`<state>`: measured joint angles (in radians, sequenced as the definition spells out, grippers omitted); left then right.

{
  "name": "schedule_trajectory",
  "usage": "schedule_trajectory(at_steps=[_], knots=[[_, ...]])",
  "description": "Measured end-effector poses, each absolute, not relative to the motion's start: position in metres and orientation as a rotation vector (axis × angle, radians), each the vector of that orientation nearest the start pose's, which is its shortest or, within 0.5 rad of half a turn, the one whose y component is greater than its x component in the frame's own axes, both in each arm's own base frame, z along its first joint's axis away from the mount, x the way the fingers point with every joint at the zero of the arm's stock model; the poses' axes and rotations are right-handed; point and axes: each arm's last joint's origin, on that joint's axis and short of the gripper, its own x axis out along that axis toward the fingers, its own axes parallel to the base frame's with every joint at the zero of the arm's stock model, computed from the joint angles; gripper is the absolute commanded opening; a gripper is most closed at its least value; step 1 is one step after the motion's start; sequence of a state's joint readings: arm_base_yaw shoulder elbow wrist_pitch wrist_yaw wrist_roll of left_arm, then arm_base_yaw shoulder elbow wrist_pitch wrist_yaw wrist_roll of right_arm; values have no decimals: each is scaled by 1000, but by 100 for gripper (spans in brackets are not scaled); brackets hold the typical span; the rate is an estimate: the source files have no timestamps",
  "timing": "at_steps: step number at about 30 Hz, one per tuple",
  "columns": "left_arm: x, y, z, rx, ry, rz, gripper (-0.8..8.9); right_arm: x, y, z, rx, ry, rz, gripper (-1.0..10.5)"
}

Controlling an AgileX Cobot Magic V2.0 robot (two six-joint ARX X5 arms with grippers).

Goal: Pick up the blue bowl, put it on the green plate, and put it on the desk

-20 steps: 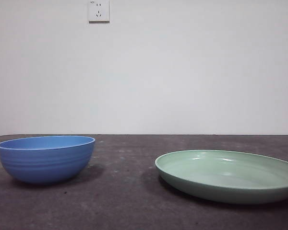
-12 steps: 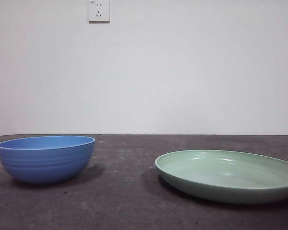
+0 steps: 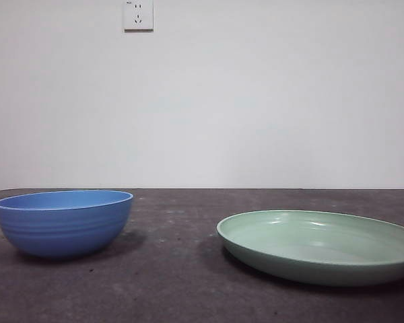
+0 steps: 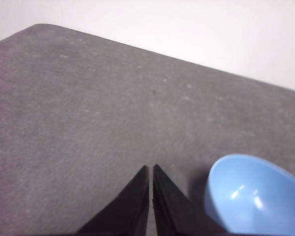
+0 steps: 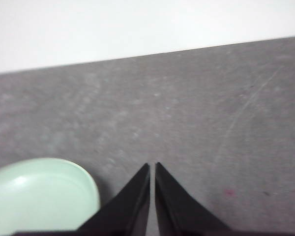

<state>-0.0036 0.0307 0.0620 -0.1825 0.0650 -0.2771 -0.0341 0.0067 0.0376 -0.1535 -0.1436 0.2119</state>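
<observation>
I see the bowl (image 3: 63,223) and plate (image 3: 318,246) standing well apart on the desk (image 3: 175,282). Both my left gripper (image 4: 151,168) and right gripper (image 5: 152,165) hang above it, fingers pressed together, empty.

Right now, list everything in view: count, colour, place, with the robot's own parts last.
blue bowl: one, medium blue, upright on the desk at the left of the front view, empty.
green plate: one, pale mint green, on the desk at the right, apart from the bowl, empty.
desk: one, dark grey-brown, speckled, under both.
wall socket: one, white, high on the white wall behind.
left gripper: one, black, shut, beside the bowl, holding nothing.
right gripper: one, black, shut, beside the plate, holding nothing.
</observation>
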Motion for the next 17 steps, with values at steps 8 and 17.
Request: schedule_trajectory(at_steps=[8,17], knots=[[94,-6,218,-380,115,-110,15,84,4,217,425,66,202,11],[107,-17,280,-401,297,-352,15,84,9,268,476,254,326,11]])
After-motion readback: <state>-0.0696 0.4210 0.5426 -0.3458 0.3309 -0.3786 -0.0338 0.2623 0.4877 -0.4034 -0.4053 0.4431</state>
